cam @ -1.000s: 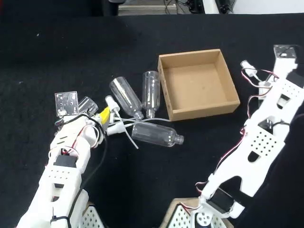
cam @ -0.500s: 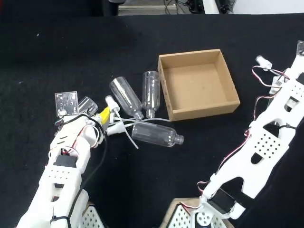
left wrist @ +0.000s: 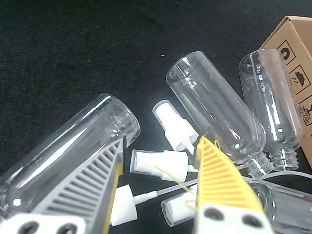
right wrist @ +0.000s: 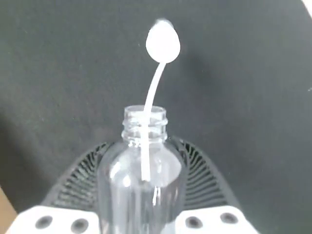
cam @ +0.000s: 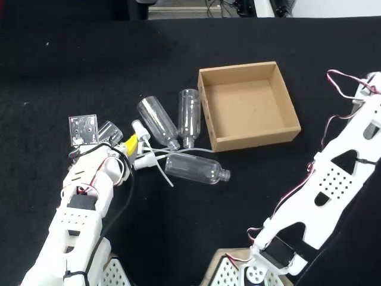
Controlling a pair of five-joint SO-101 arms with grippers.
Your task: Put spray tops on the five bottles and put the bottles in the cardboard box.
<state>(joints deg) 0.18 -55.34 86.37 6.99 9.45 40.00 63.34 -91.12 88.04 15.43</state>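
My left gripper stands open over a heap of white spray tops, its grey and yellow fingers on either side. A clear bottle lies against the outside of the grey finger. In the high view the left gripper sits left of three capless bottles: two beside the cardboard box and one lying crosswise in front. My right gripper is shut on a clear bottle. A spray top stands above the bottle's neck, its tube down inside.
The cardboard box has nothing in it and sits right of the bottles. A small clear plate is fixed to the left arm by its gripper. The right arm runs along the table's right edge. A corner of the box shows past the bottles.
The right arm has risen, carrying its gripper and the white spray top past the high view's right edge. The left arm and the bottles have not moved.
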